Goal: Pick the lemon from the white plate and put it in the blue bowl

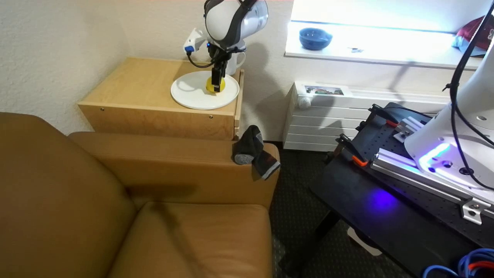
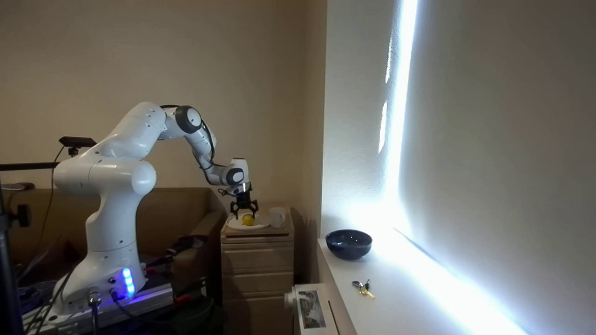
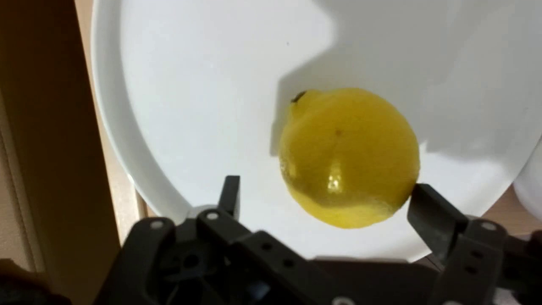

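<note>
The lemon (image 3: 349, 159) lay on the white plate (image 3: 203, 97), its dark stem end toward the upper left of the wrist view. The claw (image 2: 245, 214) pointed down over the plate, fingers (image 3: 438, 222) spread well apart. In the wrist view one fingertip met the outline of the lemon – whether the two touched could not be told. The opposite fingertip stood apart from the fruit, plate surface showing between them. In an exterior view the claw hid part of the lemon.

The plate lay flat on a pale wooden worktop (image 1: 131, 83), the top of a drawer cabinet (image 2: 257, 258). A white mug (image 2: 277, 217) stood just beside the plate on the same worktop, partly behind the robot arm (image 2: 121, 181) in an exterior view, handle showing.

The blue bowl (image 1: 315, 39), visible in both exterior views, stood upright on the windowsill (image 2: 396, 302) – well apart from plate and claw. Its inside looked dark. Keys (image 2: 363, 288) lay near it on the sill. Below the sill was a radiator (image 1: 324, 131), a small picture (image 1: 324, 90) lying on top.

A brown sofa (image 1: 185, 231) stood next to the cabinet, a dark sock (image 1: 249, 144) draped over its armrest. The arm was bent over toward the plate from its base (image 2: 107, 274), where blue lights (image 2: 128, 281) were lit.
</note>
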Robot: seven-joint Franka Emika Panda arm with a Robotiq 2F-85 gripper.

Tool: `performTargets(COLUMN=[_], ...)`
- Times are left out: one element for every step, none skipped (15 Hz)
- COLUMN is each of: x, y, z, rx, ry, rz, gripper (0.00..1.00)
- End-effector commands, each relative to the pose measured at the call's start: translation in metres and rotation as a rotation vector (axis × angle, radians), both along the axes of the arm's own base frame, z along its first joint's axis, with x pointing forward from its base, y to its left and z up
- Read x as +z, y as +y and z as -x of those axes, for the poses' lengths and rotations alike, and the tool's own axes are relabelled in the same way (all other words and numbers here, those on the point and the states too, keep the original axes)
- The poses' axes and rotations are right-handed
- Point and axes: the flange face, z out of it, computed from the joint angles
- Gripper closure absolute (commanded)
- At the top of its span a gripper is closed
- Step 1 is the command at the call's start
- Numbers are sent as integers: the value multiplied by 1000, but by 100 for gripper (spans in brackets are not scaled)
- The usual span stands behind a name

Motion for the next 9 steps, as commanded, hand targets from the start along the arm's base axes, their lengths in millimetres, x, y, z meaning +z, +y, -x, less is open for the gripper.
performTargets(x=[-15, -16, -17, -18, -19, -20, -21, -22, -22], y=[8, 8, 8, 7, 7, 7, 8, 9, 8], z=[-7, -7, -9, -10, -11, -12, -12, -13, -15], rx=[-24, -27, -31, -33, -34, -35, -30, -25, -26], ry=[-4, -4, -6, -7, -10, -11, -14, -17, -21], rz=[-9, -10, -10, -9, -10, -9, -8, -6, -4], gripper=[0, 0, 0, 0, 0, 0, 25, 27, 32])
